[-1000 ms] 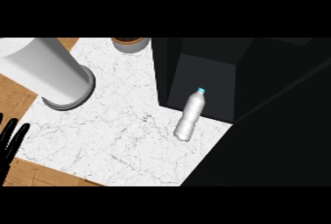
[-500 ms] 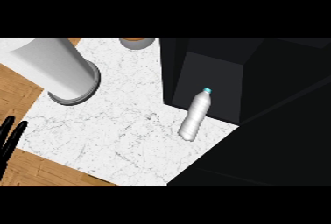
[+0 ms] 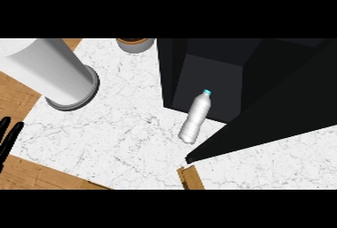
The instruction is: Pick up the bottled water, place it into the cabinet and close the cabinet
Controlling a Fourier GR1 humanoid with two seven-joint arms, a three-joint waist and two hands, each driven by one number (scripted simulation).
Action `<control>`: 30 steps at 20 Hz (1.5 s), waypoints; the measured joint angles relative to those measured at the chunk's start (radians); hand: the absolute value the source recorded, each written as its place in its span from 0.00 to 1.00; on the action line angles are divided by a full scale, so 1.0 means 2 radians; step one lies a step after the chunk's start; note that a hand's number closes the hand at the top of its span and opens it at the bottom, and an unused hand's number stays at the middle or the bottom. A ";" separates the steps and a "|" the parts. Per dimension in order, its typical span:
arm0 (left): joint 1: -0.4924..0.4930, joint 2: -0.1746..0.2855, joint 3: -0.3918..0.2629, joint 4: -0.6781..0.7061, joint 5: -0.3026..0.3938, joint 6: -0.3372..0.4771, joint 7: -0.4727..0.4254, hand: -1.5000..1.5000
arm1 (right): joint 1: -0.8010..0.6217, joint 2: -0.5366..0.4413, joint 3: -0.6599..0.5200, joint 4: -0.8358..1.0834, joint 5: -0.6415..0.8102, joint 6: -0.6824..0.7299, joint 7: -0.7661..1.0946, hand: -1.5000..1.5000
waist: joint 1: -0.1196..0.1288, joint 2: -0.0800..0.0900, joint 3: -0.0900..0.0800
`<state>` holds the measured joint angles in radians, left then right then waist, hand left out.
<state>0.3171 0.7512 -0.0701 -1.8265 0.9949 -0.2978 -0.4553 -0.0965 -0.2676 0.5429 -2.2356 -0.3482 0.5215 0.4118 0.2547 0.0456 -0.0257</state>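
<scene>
A clear water bottle (image 3: 195, 118) with a light blue cap lies on its side on the white marble counter (image 3: 125, 138), its cap pointing into the dark opening of the black cabinet (image 3: 217, 71). The cabinet's door (image 3: 276, 120) stands open, a dark slab slanting across the right of the view. Only straight black fingers of my left hand (image 3: 8, 138) show at the left edge, far from the bottle and holding nothing. My right hand shows nowhere.
A tall white cylinder (image 3: 52, 71) on a grey base stands at the upper left. A brown-rimmed pot (image 3: 135, 43) sits at the top edge. Wooden floor (image 3: 33, 176) shows beyond the counter's lower left edge.
The view has barely shifted, so the bottle, cabinet and cylinder sit in about the same place in the picture. More counter shows at the lower right. The left hand's fingers remain at the left edge.
</scene>
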 measured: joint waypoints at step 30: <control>0.023 -0.006 0.029 0.031 0.015 -0.022 -0.010 0.00 | -0.404 0.134 -0.072 0.452 0.061 -0.258 0.067 1.00 | -0.043 -0.016 0.014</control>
<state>0.3622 0.7396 -0.0113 -1.7649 1.0240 -0.3425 -0.4757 -0.9047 0.0006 0.3993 -1.3315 -0.2257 0.0054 0.5468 0.1680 0.0141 0.0024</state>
